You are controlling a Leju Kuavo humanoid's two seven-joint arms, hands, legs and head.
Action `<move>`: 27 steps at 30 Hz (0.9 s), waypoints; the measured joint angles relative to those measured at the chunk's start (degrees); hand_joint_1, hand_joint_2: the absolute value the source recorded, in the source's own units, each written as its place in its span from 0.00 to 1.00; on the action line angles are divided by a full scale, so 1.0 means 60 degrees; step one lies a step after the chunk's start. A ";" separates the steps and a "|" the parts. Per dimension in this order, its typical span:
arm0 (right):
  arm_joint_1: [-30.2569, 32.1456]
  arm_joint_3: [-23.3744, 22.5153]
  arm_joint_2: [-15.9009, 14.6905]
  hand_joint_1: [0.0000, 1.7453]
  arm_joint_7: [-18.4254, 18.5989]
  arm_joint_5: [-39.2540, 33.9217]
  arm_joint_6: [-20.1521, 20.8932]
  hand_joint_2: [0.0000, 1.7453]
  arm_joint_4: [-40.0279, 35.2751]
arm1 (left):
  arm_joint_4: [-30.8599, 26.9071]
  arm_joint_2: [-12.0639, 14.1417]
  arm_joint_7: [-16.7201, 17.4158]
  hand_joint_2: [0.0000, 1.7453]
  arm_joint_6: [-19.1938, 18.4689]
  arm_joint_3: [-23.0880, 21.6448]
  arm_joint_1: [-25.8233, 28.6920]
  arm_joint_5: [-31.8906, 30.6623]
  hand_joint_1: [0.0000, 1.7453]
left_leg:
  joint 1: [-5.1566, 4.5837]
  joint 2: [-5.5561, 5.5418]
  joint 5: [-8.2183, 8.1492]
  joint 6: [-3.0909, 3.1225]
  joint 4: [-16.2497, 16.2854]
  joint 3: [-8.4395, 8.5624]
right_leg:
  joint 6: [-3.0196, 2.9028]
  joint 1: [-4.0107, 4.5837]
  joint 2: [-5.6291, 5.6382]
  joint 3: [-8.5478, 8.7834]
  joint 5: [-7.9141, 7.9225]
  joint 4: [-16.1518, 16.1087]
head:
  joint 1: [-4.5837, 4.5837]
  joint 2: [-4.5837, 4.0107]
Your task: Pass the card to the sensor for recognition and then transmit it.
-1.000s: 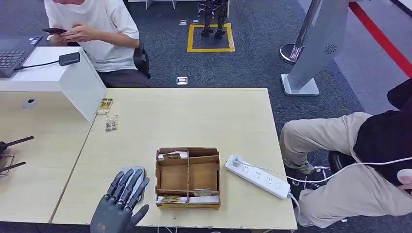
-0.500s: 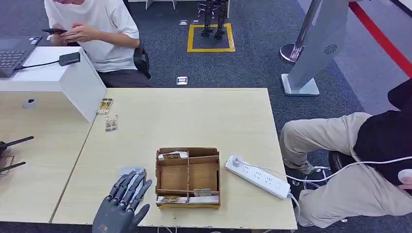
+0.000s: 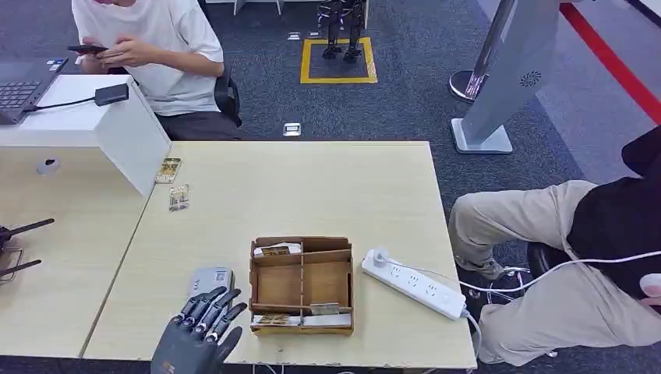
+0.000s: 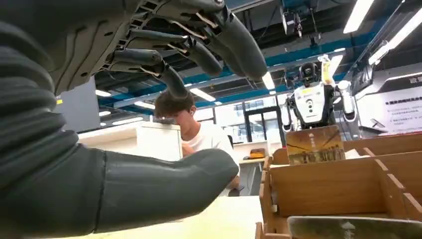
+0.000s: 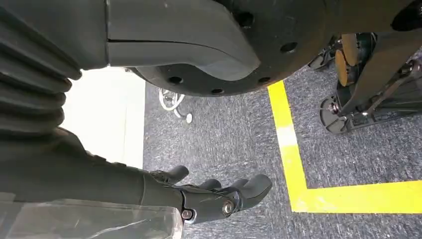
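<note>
The left robot hand [image 3: 199, 331] hovers low over the worktop [image 3: 312, 187] near its front edge, fingers spread and holding nothing, just beside the cardboard tray [image 3: 301, 284] and near the grey sensor pad [image 3: 210, 278]. The right robot hand [image 5: 214, 196] hangs over the carpet, fingers loosely apart and empty. Cards stand in the tray's compartments; the nearest card [image 3: 273, 319] sits in the front slot, closest to the left fingers. To do this step well, the hand should probably approach that card edge-on, pinch it between thumb and a finger without nudging the light tray, then lay it flat on the pad
</note>
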 joint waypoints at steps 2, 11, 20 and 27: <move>0.0003 -0.0029 0.0000 0.00 0.0000 -0.0015 0.0000 1.00 0.0000 | 0.0025 0.0011 0.0113 1.00 0.0000 -0.0055 0.0016 -0.0018 0.22 | 0.0000 0.0000 0.0000 0.0000 0.0000 -0.0001 | 0.0000 0.0000 0.0000 0.0001 0.0000 0.0000 | -0.0004 0.0000; 0.0010 -0.0091 0.0004 0.00 -0.0040 -0.0098 -0.0004 1.00 0.0007 | 0.0193 0.0160 0.0681 1.00 0.0000 -0.0819 0.0012 0.0189 0.25 | 0.0000 -0.0001 0.0000 0.0000 0.0000 -0.0002 | 0.0000 -0.0001 -0.0001 -0.0001 0.0000 0.0000 | -0.0004 0.0000; 0.0011 -0.0098 0.0004 0.00 -0.0058 -0.0160 -0.0018 1.00 0.0007 | 0.0550 0.0171 0.0794 1.00 0.0000 -0.1414 -0.0010 0.0350 0.30 | 0.0000 -0.0001 0.0000 0.0000 0.0000 -0.0001 | 0.0000 0.0000 -0.0001 -0.0001 0.0000 0.0000 | -0.0004 0.0000; 0.0017 -0.0127 0.0004 0.00 -0.0084 -0.0182 -0.0029 1.00 0.0018 | 0.0681 0.0182 0.0973 1.00 0.0000 -0.1712 -0.0047 0.0335 0.25 | 0.0000 -0.0001 0.0000 0.0000 0.0000 -0.0002 | 0.0000 0.0000 -0.0002 -0.0003 0.0000 0.0000 | -0.0004 0.0000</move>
